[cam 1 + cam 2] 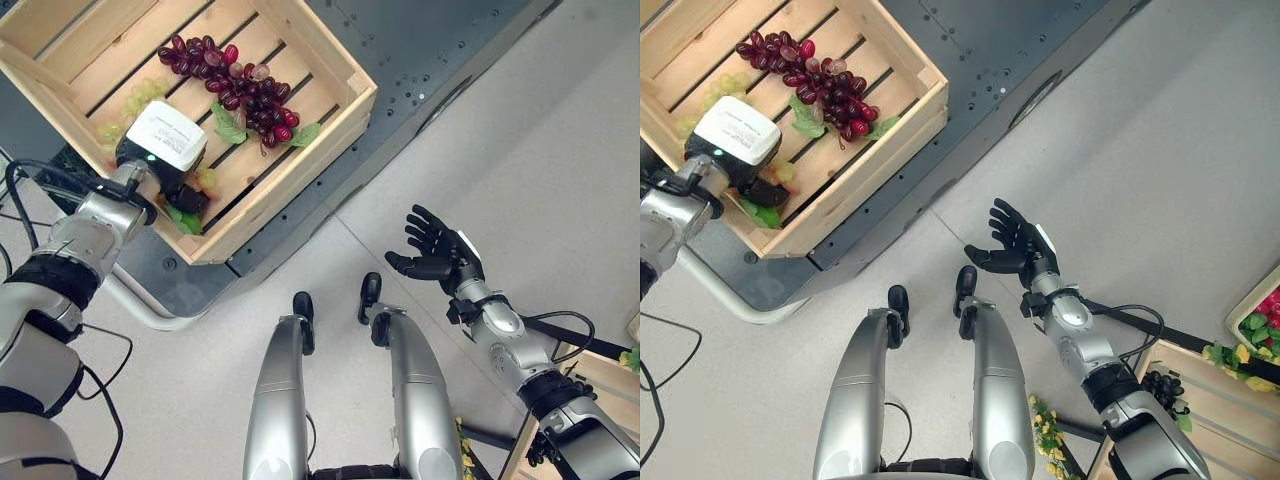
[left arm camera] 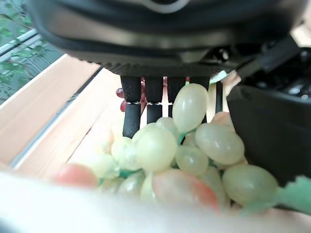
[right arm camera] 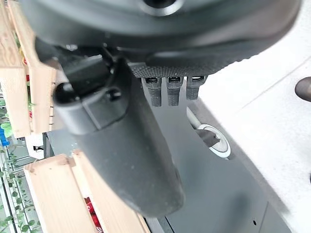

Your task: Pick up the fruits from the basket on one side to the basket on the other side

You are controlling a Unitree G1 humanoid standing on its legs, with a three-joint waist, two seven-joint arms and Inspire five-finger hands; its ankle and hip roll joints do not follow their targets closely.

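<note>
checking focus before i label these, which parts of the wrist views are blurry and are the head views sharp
Left wrist view: the green grapes are fairly sharp, while a pale out-of-focus band smears the foreground. Right wrist view: the right robot hand up close is soft, the floor beyond clearer. Left eye view: crisp throughout, red grapes and wooden crate evenly lit.

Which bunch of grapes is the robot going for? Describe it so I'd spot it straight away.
Find the wooden crate on the dark platform at the robot's left. Two bunches lie on its slats: the green grapes sit under the left hand, near the crate's front corner. Unlike the red grapes beside them, they are pale green.
</note>
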